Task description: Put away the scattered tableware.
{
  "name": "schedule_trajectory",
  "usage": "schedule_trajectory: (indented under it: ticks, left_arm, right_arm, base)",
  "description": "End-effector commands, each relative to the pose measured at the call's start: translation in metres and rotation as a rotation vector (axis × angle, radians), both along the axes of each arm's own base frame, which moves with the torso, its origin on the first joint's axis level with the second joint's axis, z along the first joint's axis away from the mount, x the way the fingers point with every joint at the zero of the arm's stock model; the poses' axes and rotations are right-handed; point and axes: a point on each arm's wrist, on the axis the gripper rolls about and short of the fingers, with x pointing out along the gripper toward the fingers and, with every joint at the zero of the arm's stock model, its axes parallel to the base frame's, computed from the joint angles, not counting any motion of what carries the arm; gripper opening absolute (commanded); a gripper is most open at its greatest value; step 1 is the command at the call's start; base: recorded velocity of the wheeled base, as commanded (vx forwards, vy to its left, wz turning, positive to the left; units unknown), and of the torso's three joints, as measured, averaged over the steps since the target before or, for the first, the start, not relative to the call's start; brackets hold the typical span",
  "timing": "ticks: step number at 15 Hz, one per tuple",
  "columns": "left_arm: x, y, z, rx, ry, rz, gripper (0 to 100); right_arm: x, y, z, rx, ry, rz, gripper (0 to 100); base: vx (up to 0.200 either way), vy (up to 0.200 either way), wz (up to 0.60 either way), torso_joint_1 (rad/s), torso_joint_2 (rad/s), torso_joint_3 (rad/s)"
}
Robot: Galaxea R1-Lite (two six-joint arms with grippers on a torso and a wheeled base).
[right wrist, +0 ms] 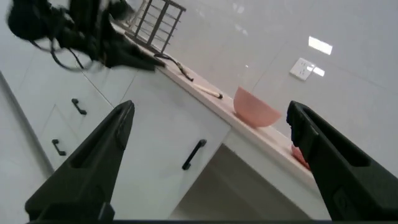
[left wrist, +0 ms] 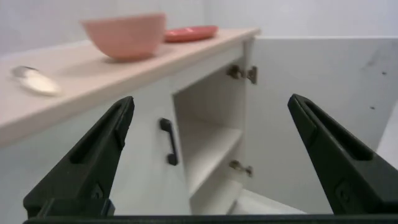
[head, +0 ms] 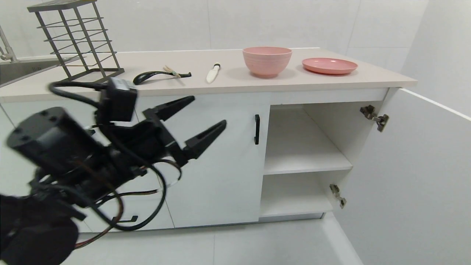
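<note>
Hanging before closed cabinet door (head: 228,176), left gripper (head: 209,110); wire rack (head: 92,74) beyond.

You are looking at a beige countertop (head: 235,82) running along a white tiled wall, on top of a white cabinet (head: 220,165). At its left end you see a sink (head: 22,68) set into it, and just beside that a dark wire rack (head: 77,40) standing upright. Near the rack lies a black utensil (head: 154,76) with a curved handle, with thin wooden sticks (head: 172,70) resting against it. Further right you find a white utensil (head: 213,73), then a pink bowl (head: 267,60) standing upright, and a pink plate (head: 329,65) lying flat near the right end, apart from the bowl.
</note>
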Motion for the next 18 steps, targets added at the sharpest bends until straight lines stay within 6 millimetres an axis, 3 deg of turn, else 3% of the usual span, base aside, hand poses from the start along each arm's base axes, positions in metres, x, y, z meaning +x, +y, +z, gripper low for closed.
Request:
schedule_trajectory:
  ticks: [1, 6, 9, 11, 14, 18]
  left_arm:
    - [-0.076, 0.064, 0.017, -0.155, -0.035, 0.189, 100]
    - [-0.114, 0.118, -0.002, -0.202, -0.041, 0.512, 100]
    - [-0.148, 0.135, -0.01, -0.212, -0.108, 0.682, 100]
    - [-0.165, 0.138, -0.013, -0.21, -0.128, 0.737, 100]
    - [-0.193, 0.135, -0.029, -0.166, -0.077, 0.768, 100]
    - [-0.208, 0.133, -0.057, -0.12, 0.068, 0.785, 100]
  right_arm:
    - [-0.013, -0.002, -0.005, 0.0, 0.013, -0.009, 100]
    - [-0.032, -0.008, -0.029, 0.074, 0.228, -0.155, 100]
    - [-0.044, -0.01, -0.039, 0.138, 0.289, -0.226, 100]
    - [-0.055, -0.011, -0.047, 0.137, 0.284, -0.239, 100]
    - [-0.083, -0.011, -0.075, 0.148, 0.277, -0.293, 100]
    - [-0.085, -0.016, -0.103, 0.239, 0.468, -0.506, 100]
  base:
    - [0.0, 0.0, 0.0, 0.0, 0.0, 0.0]
    - [0.0, 0.0, 0.0, 0.0, 0.0, 0.0]
    - [0.0, 0.0, 0.0, 0.0, 0.0, 0.0]
    - [0.0, 0.0, 0.0, 0.0, 0.0, 0.0]
    - [0.0, 0.0, 0.0, 0.0, 0.0, 0.0]
    - [0.0, 0.0, 0.0, 0.0, 0.0, 0.0]
